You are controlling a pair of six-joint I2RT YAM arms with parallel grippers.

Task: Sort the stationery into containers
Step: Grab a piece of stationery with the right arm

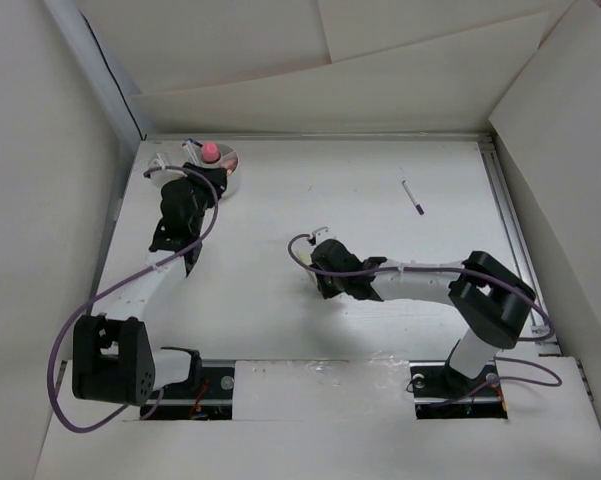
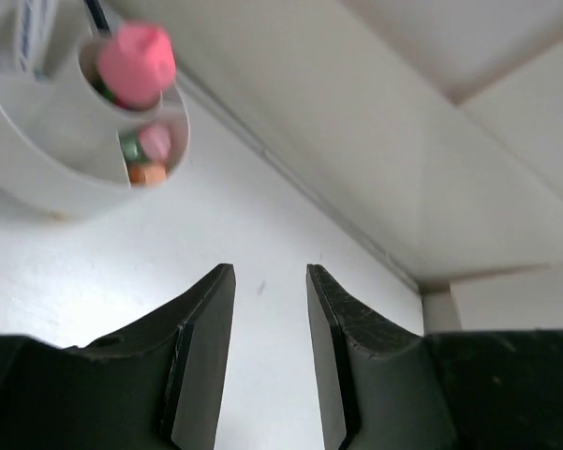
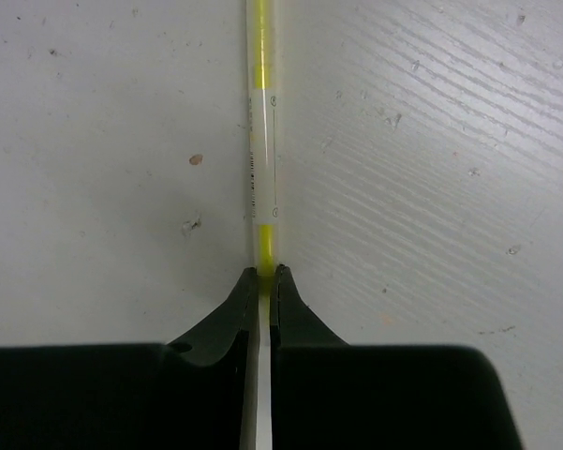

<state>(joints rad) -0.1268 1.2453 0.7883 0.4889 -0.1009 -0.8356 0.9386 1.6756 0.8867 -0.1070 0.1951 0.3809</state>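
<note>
The right wrist view shows the thin yellow pen (image 3: 262, 141) on the scuffed white table (image 3: 431, 141). From above, the right gripper (image 3: 269, 274) partly hides it, well right of the cup (image 2: 37, 178). Its jaws pinch the pen's end, almost closed. The left gripper (image 2: 270, 281), narrowly parted and empty, hangs near the round, divided plastic cup, where a pink cap (image 2: 136, 64) sits.
</note>
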